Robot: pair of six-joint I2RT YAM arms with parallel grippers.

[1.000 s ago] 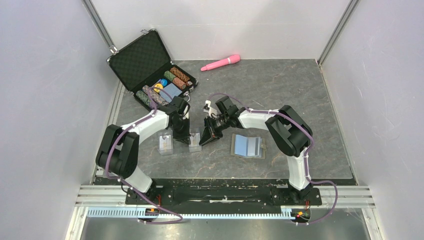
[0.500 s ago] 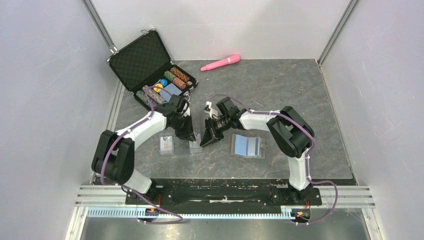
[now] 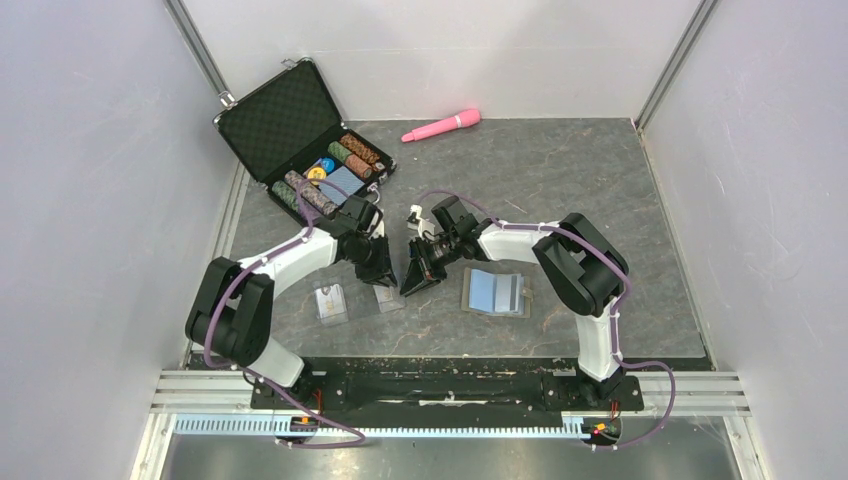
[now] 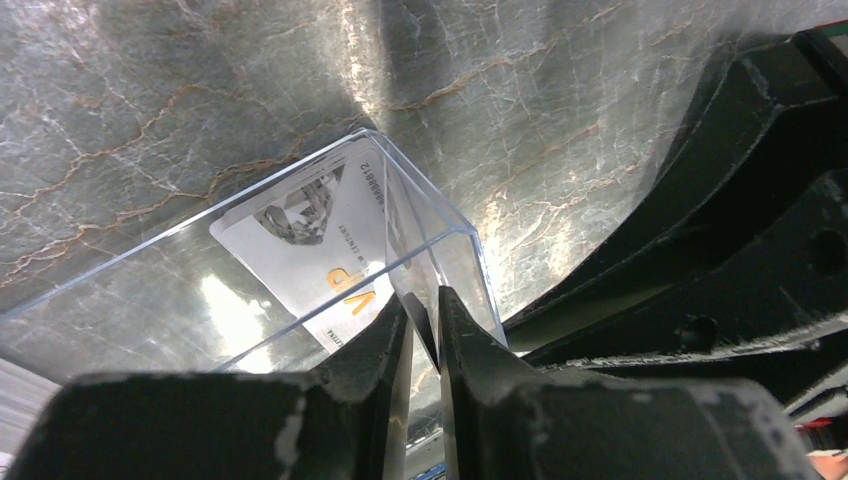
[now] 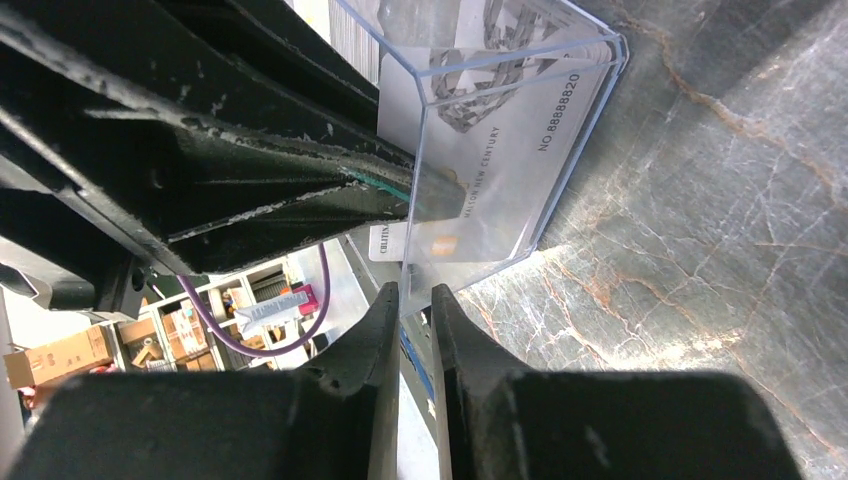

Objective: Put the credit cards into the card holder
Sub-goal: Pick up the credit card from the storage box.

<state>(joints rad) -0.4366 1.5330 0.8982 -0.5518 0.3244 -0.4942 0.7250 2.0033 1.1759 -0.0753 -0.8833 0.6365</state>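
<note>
A clear plastic box with pale credit cards inside rests tilted on the dark marble table, between both arms. My left gripper is shut on one thin wall of that box. My right gripper pinches the opposite wall of the box, through which a printed card shows. In the top view the left gripper and right gripper meet tip to tip over it. The card holder lies open, blue lining up, to the right. A second clear box holding a card lies to the left.
An open black case with poker chips and a blue deck stands at the back left, just behind the left arm. A pink cylindrical object lies at the back wall. Grey walls close in both sides.
The left wrist has moved slightly right. The clear box between the grippers now sits slightly nearer the front. The right arm has hardly moved.
</note>
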